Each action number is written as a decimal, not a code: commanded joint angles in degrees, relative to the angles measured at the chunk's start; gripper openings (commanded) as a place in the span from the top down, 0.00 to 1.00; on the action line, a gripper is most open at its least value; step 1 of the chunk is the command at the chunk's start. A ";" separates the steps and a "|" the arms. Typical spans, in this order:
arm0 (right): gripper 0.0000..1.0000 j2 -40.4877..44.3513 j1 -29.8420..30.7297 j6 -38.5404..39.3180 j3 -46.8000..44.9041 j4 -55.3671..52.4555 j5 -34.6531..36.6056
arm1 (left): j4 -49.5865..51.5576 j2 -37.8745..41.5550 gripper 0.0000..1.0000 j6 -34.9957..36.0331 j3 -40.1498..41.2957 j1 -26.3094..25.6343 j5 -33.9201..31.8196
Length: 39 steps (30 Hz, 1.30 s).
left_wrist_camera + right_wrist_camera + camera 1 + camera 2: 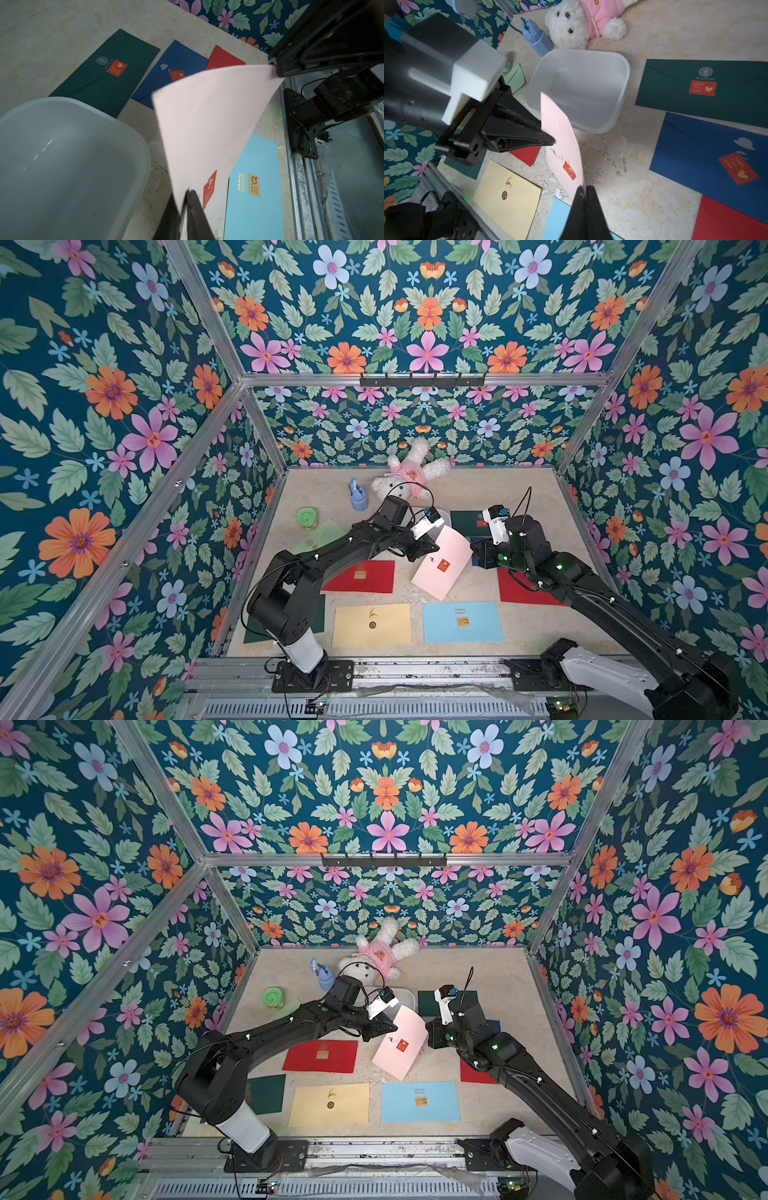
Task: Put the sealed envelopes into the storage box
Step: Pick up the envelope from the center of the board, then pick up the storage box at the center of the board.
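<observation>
Two grippers pinch one pink envelope at once: the left gripper is closed on its left long edge, jaws tight on the paper in the right wrist view, and the right gripper is closed on the opposite edge, near a corner. Held between them, the envelope hangs above the table, tilted and slightly bowed, its red seal sticker facing up. The storage box, a white tub with nothing in it, sits on the beige table just beyond the envelope's far end; in both top views the left arm hides most of it. On the table lie the other sealed envelopes: a dark green one right of the box, a navy one next to that one, a red one under the right arm, another red one left of centre, a yellow one and a light blue one side by side along the near edge, a second dark green one beside the left arm's base, and a light green one partly under the left arm. Far left stand a green-lidded jar and a blue bottle; a white teddy bear in pink lies by the far wall.
</observation>
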State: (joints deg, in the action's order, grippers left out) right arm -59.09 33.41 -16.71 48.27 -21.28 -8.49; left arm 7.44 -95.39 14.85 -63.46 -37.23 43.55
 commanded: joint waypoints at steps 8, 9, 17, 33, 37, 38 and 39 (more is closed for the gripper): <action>0.54 2.14 -4.68 2.16 1.44 -1.69 3.30 | 9.32 -0.14 1.00 1.32 -5.22 0.14 -0.11; 0.49 2.14 -5.20 2.34 1.77 -2.29 3.79 | 10.91 -0.29 1.00 1.33 -6.21 0.14 -0.66; 0.38 -0.04 -7.32 -0.65 1.72 -1.51 4.02 | 23.94 1.07 1.00 -4.98 -15.38 2.23 -18.54; 0.48 -25.99 -7.43 -6.23 9.54 9.70 -3.75 | 34.84 5.52 1.00 -14.78 -26.43 7.00 -35.21; 0.49 -31.98 -7.39 -5.67 12.63 9.88 -4.25 | 35.90 5.66 1.00 -14.87 -27.48 7.00 -34.43; 0.49 -33.24 -7.25 -5.43 13.29 9.71 -4.27 | 36.05 5.74 1.00 -14.87 -27.59 7.00 -34.37; 0.49 -34.26 -7.27 -5.20 13.86 9.60 -4.17 | 36.12 5.75 1.00 -14.95 -27.66 7.00 -34.32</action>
State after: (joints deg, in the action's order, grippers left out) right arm -91.55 26.00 -22.61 60.90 -12.34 -12.01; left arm 42.22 -90.00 0.43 -90.70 -30.37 9.78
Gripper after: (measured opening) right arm 0.507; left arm 0.073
